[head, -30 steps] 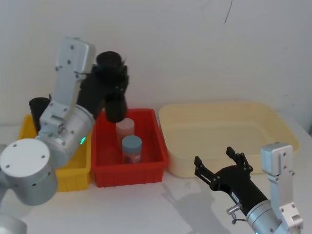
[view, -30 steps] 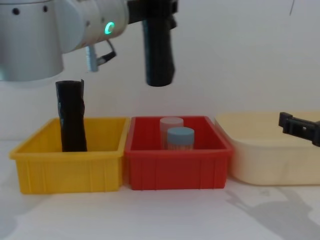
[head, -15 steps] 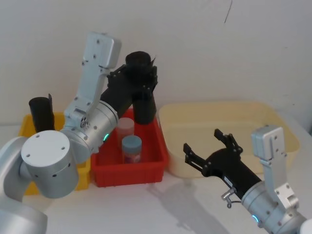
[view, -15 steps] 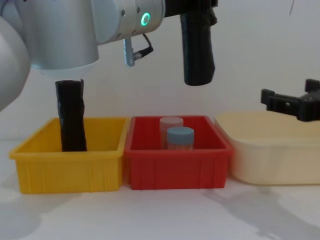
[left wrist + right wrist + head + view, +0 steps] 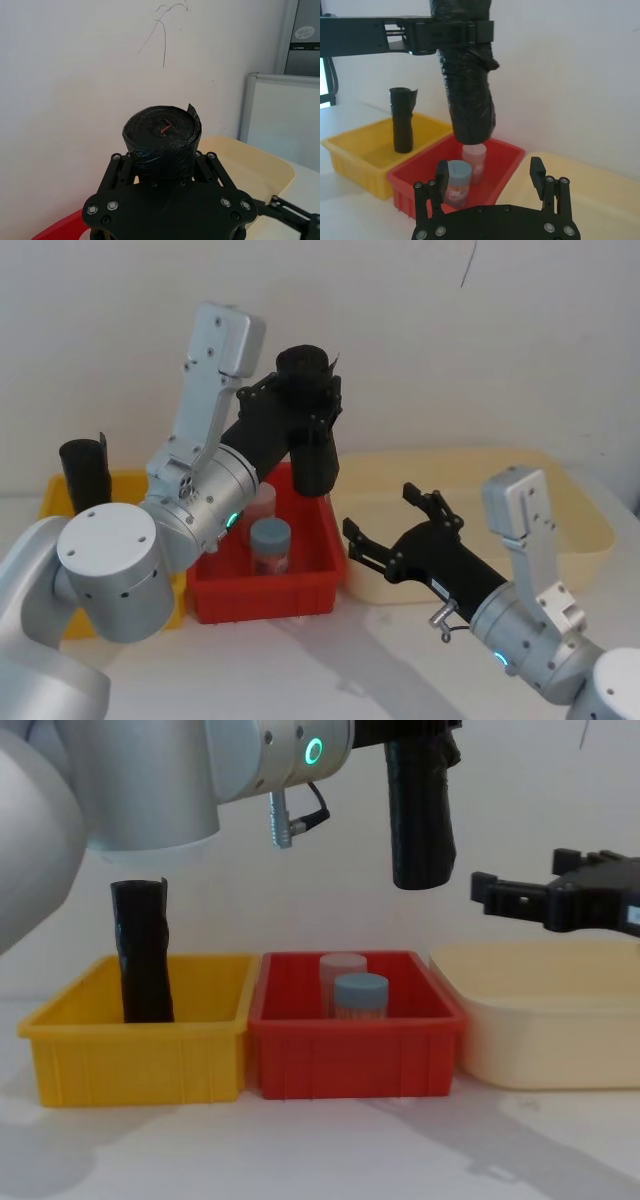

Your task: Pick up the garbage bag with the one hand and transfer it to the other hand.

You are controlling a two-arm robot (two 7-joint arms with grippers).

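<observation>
Nothing written can be read, no word, brand or number; a small oval sticker (image 5: 304, 32) sits on the grey panel (image 5: 301, 57) seen in the left wrist view, its print too small to make out; the white label (image 5: 634, 916) on the right gripper (image 5: 520, 873) is equally illegible.

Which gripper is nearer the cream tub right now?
Right. The right gripper hovers open above the cream tub; the left gripper, holding the garbage bag, is above the red bin.
</observation>
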